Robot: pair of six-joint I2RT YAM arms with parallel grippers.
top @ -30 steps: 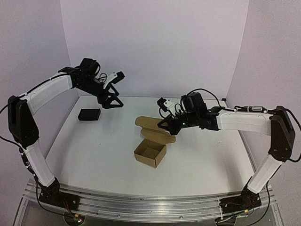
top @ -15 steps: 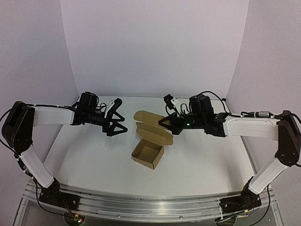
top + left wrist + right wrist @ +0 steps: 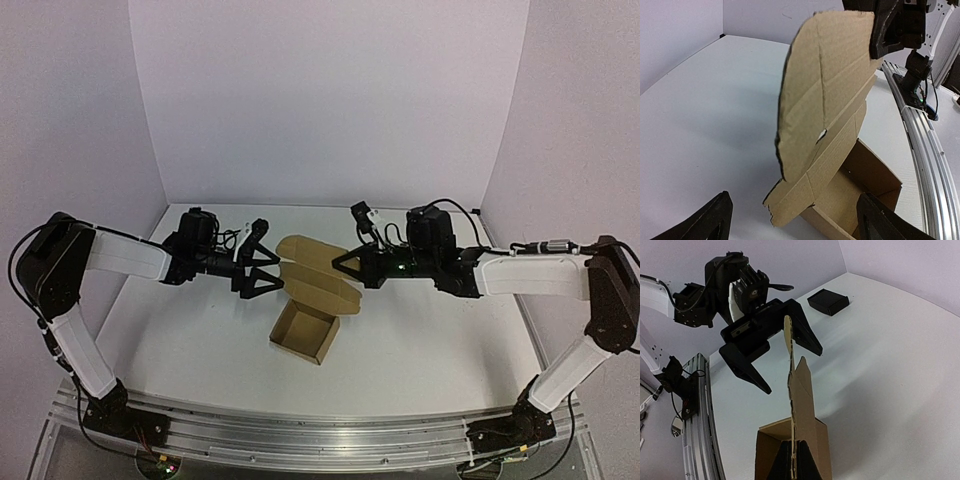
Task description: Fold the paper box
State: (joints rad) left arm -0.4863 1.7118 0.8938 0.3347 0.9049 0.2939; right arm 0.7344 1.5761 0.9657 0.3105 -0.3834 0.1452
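Paper box (image 3: 312, 292) sits mid-way across the table (image 3: 190, 330), its lid flap (image 3: 825, 85) pinched upright by the right gripper (image 3: 340, 268); the left gripper (image 3: 273, 276), jaws spread just beside it, should press squarely along the crease.

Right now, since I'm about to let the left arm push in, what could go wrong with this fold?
The right fingers pinch only the edge of the raised flap; a push from the open left fingers could pull it free or crease it crookedly.
The tray sits loose on the table, so it may slide or tip.
Both sets of fingers face each other across the flap and might collide.
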